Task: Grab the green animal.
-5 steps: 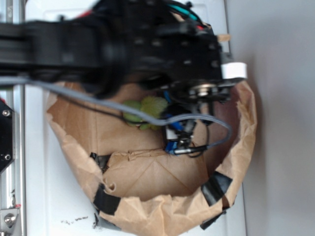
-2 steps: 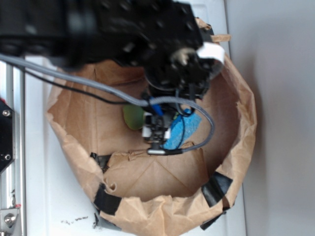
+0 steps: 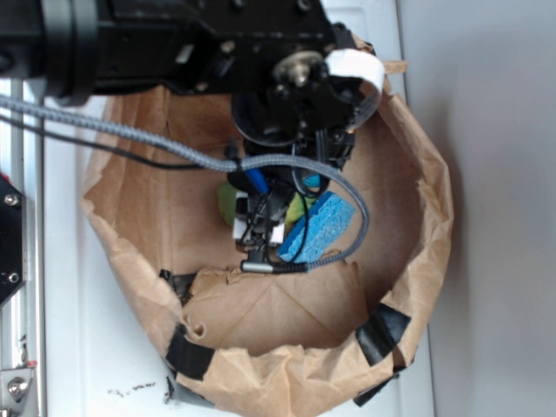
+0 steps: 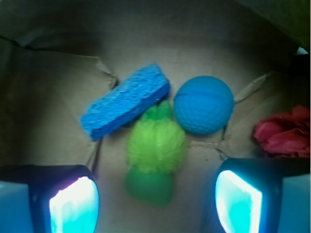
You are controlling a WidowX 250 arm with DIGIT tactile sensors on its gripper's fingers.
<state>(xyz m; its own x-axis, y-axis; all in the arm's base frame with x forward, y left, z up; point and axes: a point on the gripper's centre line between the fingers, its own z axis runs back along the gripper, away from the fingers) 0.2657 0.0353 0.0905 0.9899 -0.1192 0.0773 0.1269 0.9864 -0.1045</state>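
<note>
A big brown paper bag [image 3: 417, 287] is seen from above in the exterior view, with its rim rolled down and patched with black tape [image 3: 380, 333]. Much of the bag's inside is hidden there by the black robot arm [image 3: 200, 43] and its grey cable [image 3: 156, 143]. Under the arm only a small part of the green animal [image 3: 228, 201] but most of the blue sponge [image 3: 321, 221] can be seen. The claw [image 3: 259, 228] is mostly covered in this view, so its state cannot be read from it.

In the wrist view the floor of the bag is shown clearly. The sponge [image 4: 125, 100] lies slanted at the upper left, a blue ball [image 4: 203, 104] is at the upper right, and a red crumpled thing [image 4: 284, 132] is at the right edge. The green animal [image 4: 154, 158] lies touching the sponge and just beside the ball, its smooth head pointing toward the camera. The claw [image 4: 155, 201] is spread wide, nothing is held, and the animal is placed between the two fingers [image 4: 73, 206], a little ahead of them.
</note>
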